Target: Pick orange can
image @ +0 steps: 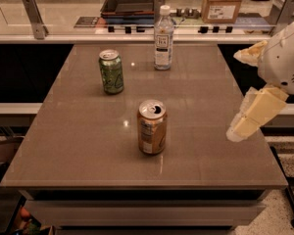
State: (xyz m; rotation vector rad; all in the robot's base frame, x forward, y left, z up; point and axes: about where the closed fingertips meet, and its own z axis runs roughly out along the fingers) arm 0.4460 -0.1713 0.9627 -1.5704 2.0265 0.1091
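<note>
L side of table (78, 146): green can (111, 72), upright, toward the far edge, not the target. Nearer centre & closer to cam: orange can (152, 127), upright, silver top w/ dark opening, pale label panel facing cam, bare tabletop all round, well apart from green can. Behind that, a bit to the R, near far edge: clear plastic bottle (163, 38) w/ white cap, upright. Beyond the table, on counter at back: cardboard box (220, 4). Far R, off the table's R edge: gripper (240, 92), cream-coloured, spread wide, holding nothing, well apart from orange can. Progress, as a judgement: barely begun. No approach lined up yet, no contact, no grasp, no lift. Left to do: swing in from R over tabletop, set jaws either side of can body, close, raise clear of table. Coming from R, prob. nothing in the way, w/ bottle & green can both farther back.
</note>
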